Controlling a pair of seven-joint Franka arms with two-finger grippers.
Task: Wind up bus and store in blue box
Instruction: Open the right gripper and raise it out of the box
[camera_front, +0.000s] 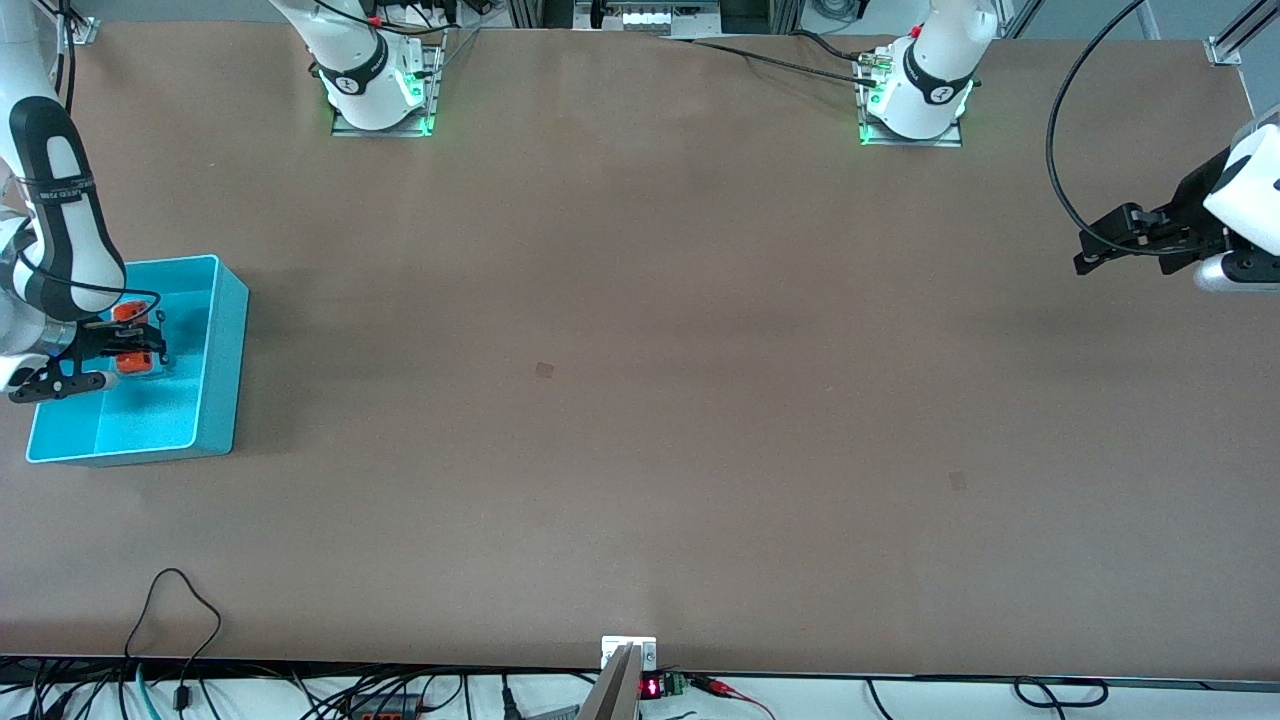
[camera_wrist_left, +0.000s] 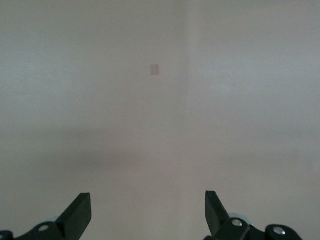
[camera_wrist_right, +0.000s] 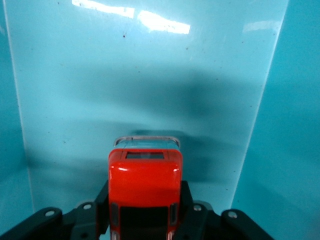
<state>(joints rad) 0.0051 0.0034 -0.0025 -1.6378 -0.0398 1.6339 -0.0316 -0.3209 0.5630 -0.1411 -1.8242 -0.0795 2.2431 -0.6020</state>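
Right gripper (camera_front: 135, 345) down over the blue box (camera_front: 225, 340) at the right arm's end of the table, fingers pinched on the bus (camera_front: 128, 362) — orange body gripped at both sides, held above the box floor. Seen from the right wrist view: bus (camera_wrist_right: 145, 187) clamped between the black fingers (camera_wrist_right: 192, 220), dark roof panel showing, pale trim at its leading end, turquoise floor and walls of the blue box (camera_wrist_right: 150, 80) all around it, a shadow of the toy on the floor below. Cannot tell whether the wheels touch the floor. Box open-topped, long walls running toward and away from the front camera, resting on the brown table (camera_front: 640, 400).

Across the middle of the table: bare brown surface with a small darker square patch (camera_front: 544, 370), a second faint patch (camera_front: 958, 481) nearer the front camera, toward the left arm's end.

Left gripper (camera_front: 1105, 240) up over the table's edge at the left arm's end, well apart from the box — waits there, holding nothing. From the left wrist view: two black fingertips (camera_wrist_left: 80, 212) spread wide, plain table (camera_wrist_left: 160, 125) between them, one small patch (camera_wrist_left: 155, 69) on it.
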